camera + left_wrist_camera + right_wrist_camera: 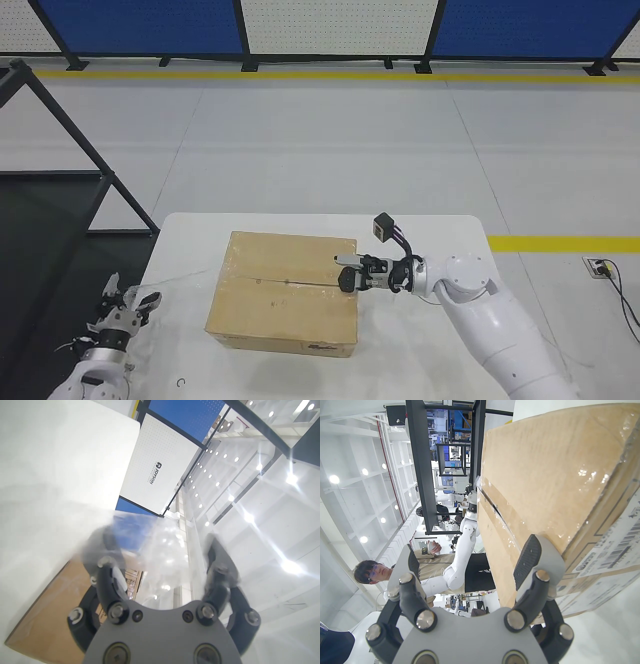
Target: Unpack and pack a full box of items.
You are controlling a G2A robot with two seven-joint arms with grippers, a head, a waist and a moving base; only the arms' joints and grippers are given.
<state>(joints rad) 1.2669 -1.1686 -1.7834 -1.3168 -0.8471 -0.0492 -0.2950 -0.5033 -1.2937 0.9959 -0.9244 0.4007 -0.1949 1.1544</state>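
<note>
A closed cardboard box (285,300) with a taped centre seam sits in the middle of the white table (440,235). My right gripper (347,272) is at the box's right end, level with the seam. In the right wrist view it (470,547) stands open, one finger (530,560) lying over the top edge of the box (545,462) and the other off its side. My left gripper (125,300) hangs off the table's left edge, open (156,540). Clear plastic tape (165,550) clings across its fingers, and a thin strand (185,278) trails toward the box (50,612).
A black metal frame (70,130) stands left of the table. Blue and white partition panels (340,25) line the back of the room. A small dark ring (180,382) lies on the table near its front left.
</note>
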